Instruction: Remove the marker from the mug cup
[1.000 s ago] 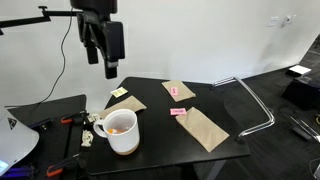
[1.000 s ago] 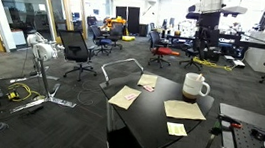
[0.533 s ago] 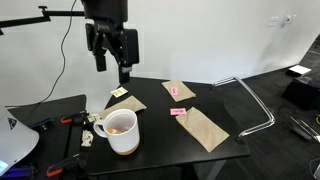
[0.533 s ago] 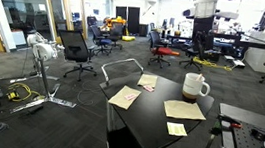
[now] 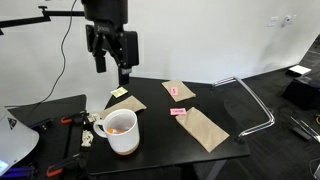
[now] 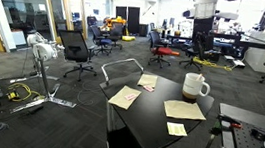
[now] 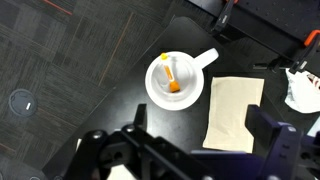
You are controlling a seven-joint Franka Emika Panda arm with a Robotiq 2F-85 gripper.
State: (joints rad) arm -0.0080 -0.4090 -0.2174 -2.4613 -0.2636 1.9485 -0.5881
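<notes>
A white mug (image 5: 124, 133) stands on the black table (image 5: 170, 142). An orange marker (image 5: 117, 128) lies inside the mug. The wrist view looks straight down on the mug (image 7: 176, 82), with the marker (image 7: 171, 77) leaning in it. The mug (image 6: 194, 86) also shows in an exterior view, where the marker is visible. My gripper (image 5: 113, 66) hangs high above the table, behind the mug, open and empty. Its fingers (image 7: 200, 150) are spread wide at the bottom of the wrist view.
Brown paper sheets (image 5: 205, 128) (image 5: 178, 91) (image 7: 233, 110) and small sticky notes (image 5: 179, 112) lie on the table. A white metal frame (image 5: 252, 100) stands beside it. Orange-handled tools (image 5: 70, 120) lie on a side bench. Office chairs (image 6: 75, 49) stand behind.
Since a second ago the gripper has shifted sideways and slightly down above the table and turned. It has barely moved over the last half second. The mug and marker have not moved.
</notes>
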